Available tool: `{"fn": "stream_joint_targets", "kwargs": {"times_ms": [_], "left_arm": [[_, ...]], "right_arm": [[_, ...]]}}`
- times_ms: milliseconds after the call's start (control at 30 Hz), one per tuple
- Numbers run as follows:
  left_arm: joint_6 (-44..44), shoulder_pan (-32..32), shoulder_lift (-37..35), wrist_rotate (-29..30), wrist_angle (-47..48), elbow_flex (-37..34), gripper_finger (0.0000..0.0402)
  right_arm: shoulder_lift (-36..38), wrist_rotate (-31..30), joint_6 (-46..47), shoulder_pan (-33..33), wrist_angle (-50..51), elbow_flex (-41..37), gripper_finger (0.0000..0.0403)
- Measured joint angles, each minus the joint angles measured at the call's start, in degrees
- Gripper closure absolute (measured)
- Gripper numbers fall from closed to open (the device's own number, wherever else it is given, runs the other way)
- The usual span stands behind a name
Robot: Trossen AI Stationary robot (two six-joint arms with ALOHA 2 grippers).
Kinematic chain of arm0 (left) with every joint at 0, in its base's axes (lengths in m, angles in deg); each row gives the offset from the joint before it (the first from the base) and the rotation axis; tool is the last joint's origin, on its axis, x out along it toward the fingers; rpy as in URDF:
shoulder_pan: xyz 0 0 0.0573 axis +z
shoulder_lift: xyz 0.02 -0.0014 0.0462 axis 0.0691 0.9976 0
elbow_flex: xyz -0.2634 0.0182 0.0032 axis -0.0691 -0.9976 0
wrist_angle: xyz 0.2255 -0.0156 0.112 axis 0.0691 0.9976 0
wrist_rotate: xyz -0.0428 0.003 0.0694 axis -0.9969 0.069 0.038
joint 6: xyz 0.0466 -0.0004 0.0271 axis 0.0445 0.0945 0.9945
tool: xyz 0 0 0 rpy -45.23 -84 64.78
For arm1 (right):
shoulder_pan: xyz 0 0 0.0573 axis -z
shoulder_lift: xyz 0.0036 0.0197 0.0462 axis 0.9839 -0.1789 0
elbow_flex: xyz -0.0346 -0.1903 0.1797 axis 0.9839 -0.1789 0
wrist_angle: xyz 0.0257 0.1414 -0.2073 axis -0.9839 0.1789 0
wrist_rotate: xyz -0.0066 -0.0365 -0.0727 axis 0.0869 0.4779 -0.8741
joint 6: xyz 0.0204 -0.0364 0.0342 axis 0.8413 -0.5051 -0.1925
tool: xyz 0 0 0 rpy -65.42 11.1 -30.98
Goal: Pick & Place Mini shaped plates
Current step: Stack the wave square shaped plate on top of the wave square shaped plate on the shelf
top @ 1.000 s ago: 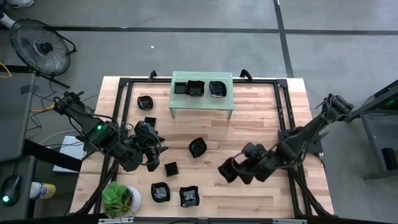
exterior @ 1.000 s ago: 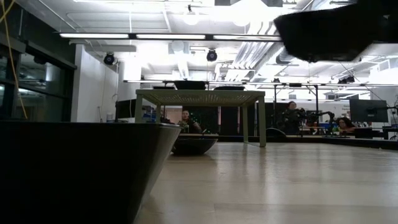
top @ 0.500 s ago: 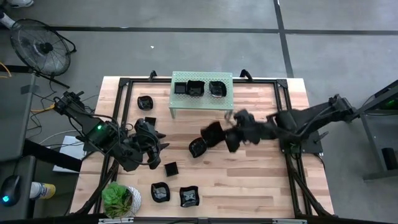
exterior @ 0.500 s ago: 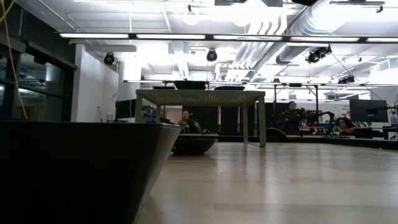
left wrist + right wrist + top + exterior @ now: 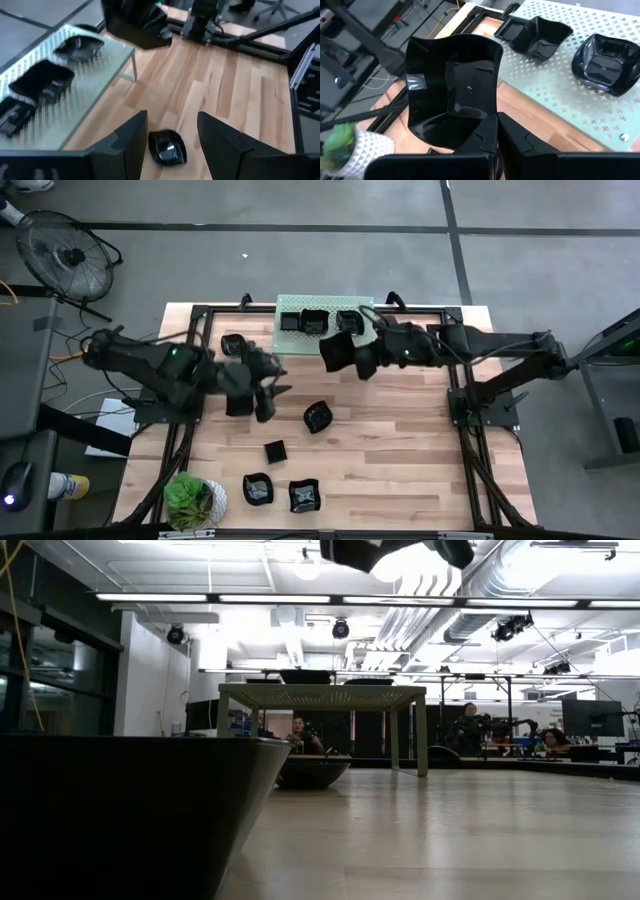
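My right gripper [image 5: 357, 358] [image 5: 496, 120] is shut on a wavy-edged black mini plate [image 5: 336, 350] [image 5: 452, 85], held above the near edge of the pale green perforated shelf [image 5: 325, 338]. Three black plates [image 5: 312, 323] rest on the shelf top. My left gripper [image 5: 264, 385] [image 5: 172, 142] hangs open over the table's left middle, holding nothing. Well below its fingers a small plate [image 5: 167, 147] [image 5: 318, 417] lies on the wood. Other plates [image 5: 275, 450] sit on the table nearer the front. My right gripper pinches the plate's rim [image 5: 487, 117] between its two fingers, on the side nearest the wrist. The fingers slant down from the table's right side. The plate is lifted clear and tipped up, its hollow facing back toward the wrist.
A potted green plant [image 5: 192, 500] stands at the near left corner. Two plates [image 5: 257, 487] lie beside it and one [image 5: 233, 343] lies left of the shelf. In the low view a large dark plate [image 5: 130, 810] fills the left foreground. Bare wood [image 5: 410, 450] lies right.
My right gripper, still shut on the plate, has risen and swung from the table's near right across to the shelf at the far edge, carrying the plate clear of the table. My left gripper has moved toward the far edge and the shelf, rolling a little, and has stayed open.
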Motion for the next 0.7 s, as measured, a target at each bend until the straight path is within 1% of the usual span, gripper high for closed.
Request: {"fn": "stream_joint_targets", "kwargs": {"times_ms": [133, 367, 433, 500, 567, 633, 700], "left_arm": [[5.5, 6.8, -0.4, -7.1, -1.2, 0.0, 0.0232], [13.0, 17.2, -1.5, -18.9, -2.6, -0.1, 0.0232], [14.7, 19.5, -1.9, -22.2, -4.9, -0.8, 0.0232], [15.7, 21.6, -3.4, -26.9, -9.3, -3.8, 0.0232], [16.1, 23.6, -5.3, -31.4, -15.9, -8.0, 0.0232], [14.9, 25.4, -7.4, -33.7, -20.8, -13.0, 0.0232], [13.0, 27.1, -9.6, -34.6, -24.3, -17.8, 0.0232]], "right_arm": [[-0.5, 2.5, -0.3, 3.9, -1.2, 0.0, 0.0403], [-1.5, 9.3, 0.4, 12.3, -2.3, 0.0, 0.0403], [-2.0, 11.4, 1.4, 14.2, -3.4, 0.0, 0.0403], [-2.9, 13.6, 1.7, 15.5, -5.7, 0.0, 0.0403], [-3.9, 15.2, 1.7, 16.6, -8.4, 0.0, 0.0403], [-5.0, 15.7, 2.7, 17.7, -9.6, 0.0, 0.0403], [-6.0, 16.1, 4.0, 19.0, -11.1, 0.0, 0.0403]]}}
